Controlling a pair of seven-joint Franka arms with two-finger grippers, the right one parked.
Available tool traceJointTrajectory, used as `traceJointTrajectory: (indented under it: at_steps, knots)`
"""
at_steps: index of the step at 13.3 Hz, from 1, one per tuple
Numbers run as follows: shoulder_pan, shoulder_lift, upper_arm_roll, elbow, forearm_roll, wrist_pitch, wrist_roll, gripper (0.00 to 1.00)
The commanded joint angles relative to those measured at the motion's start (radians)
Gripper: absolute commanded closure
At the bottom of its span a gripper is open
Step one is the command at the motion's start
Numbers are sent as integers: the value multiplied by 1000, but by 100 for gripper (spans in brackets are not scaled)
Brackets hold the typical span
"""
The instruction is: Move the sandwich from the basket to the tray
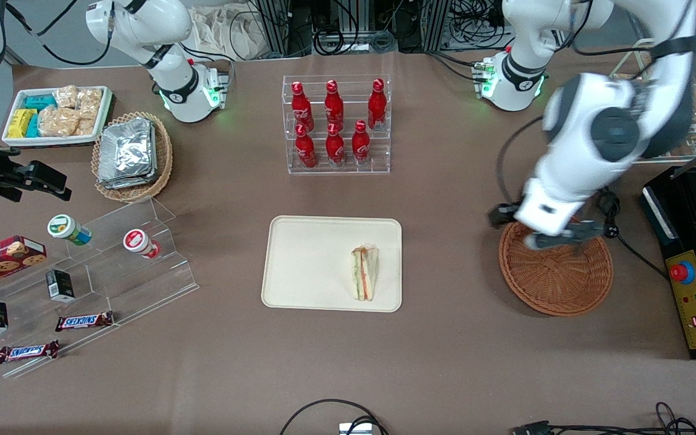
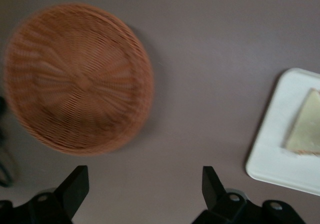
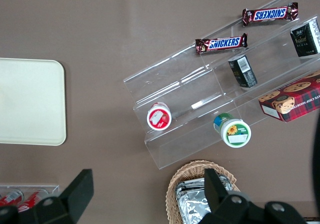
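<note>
The sandwich, a triangular wedge with green, orange and red layers, lies on the cream-beige tray at the tray's end toward the working arm. It also shows in the left wrist view on the tray. The reddish-brown wicker basket stands empty toward the working arm's end of the table; it shows in the left wrist view too. My left gripper hangs above the basket's rim farther from the front camera. Its fingers are spread wide, open and empty, over bare table.
A clear rack of red bottles stands farther from the front camera than the tray. A black control box sits beside the basket at the table's end. A clear stepped shelf with snacks and a tan basket of foil packets lie toward the parked arm's end.
</note>
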Motion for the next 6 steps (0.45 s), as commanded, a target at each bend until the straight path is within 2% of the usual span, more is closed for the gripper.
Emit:
traceJointTrajectory:
  at_steps: [1,6]
  knots:
    - [94,9,-18,97,-3,-85,117,0]
    - [113,89,-18,252,10,-204,125,0]
